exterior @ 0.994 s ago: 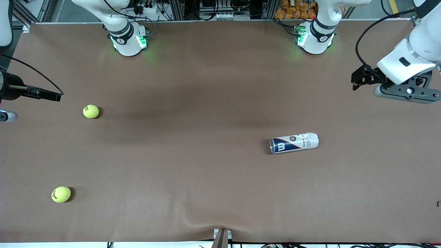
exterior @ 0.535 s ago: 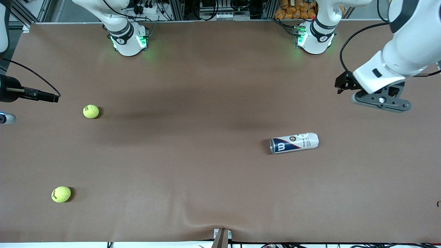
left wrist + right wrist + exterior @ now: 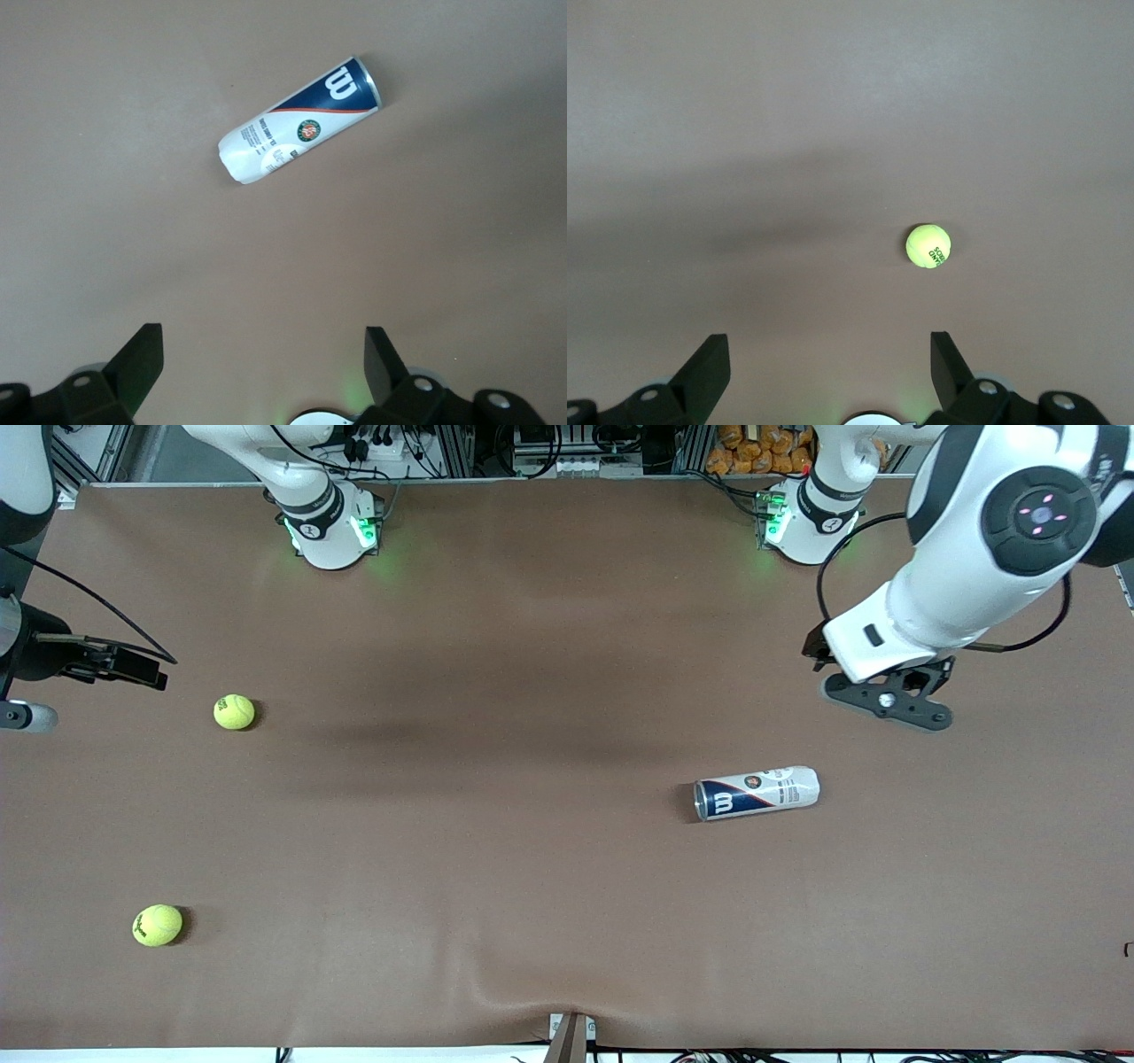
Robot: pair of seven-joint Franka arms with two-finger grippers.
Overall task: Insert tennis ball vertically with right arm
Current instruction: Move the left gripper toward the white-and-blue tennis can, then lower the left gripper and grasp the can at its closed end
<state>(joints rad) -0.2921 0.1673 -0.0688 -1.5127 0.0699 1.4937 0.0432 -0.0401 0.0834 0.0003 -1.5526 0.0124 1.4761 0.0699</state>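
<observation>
One tennis ball (image 3: 928,245) lies near the right claw (image 3: 829,372), wide open, empty.

Two yellow tennis balls (image 3: 234,712) (image 3: 158,925) sit apart at the right arm's end; the white-and-navy can (image 3: 757,792) lies on its side toward the left arm's.

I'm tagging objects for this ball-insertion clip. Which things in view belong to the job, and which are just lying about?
Belong to the job:
- yellow-green tennis ball nearer the bases
- white and navy ball can lying on its side
- right gripper, open
- left gripper, open

Just lying about:
- second yellow-green tennis ball nearer the front camera
- brown table cover
</observation>
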